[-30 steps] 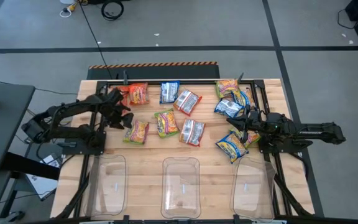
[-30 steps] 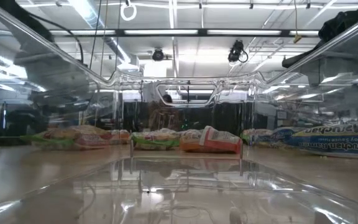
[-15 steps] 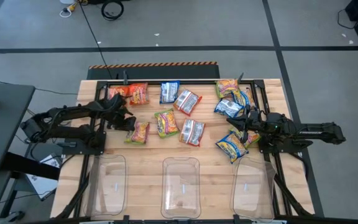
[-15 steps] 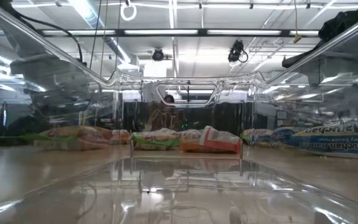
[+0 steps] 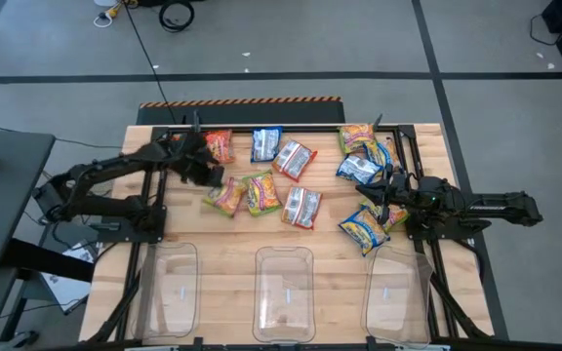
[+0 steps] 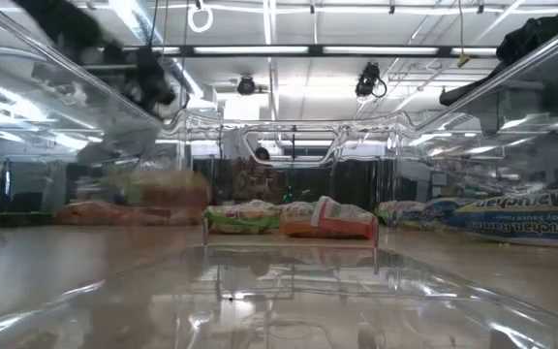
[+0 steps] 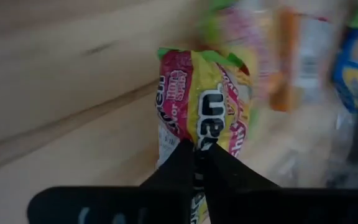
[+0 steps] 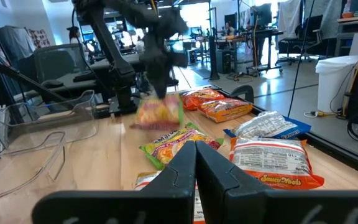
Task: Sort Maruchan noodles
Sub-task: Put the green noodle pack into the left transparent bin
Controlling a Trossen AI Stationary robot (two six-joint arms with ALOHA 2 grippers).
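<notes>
Green-yellow noodle packet [image 7: 207, 106] pinched tight in the left claw [image 5: 206, 175], hanging just above the tabletop [image 5: 232, 244] in the upper left of the high view, next to another green-yellow packet [image 5: 260, 192]. Held only by its thin crinkly edge. Could slip out and drop back among the other packets if swung fast. Could also bump that neighbor packet.

Right claw [image 5: 379, 198] at the right of the frame, beside the blue-and-yellow packets [image 5: 364, 228], fingers pressed together on nothing.

About a dozen packets counted in all, some piled up and hard to tell apart. Three clear bins [image 5: 283, 290] in a row along the bottom of the high view. Nothing seen inside them.
</notes>
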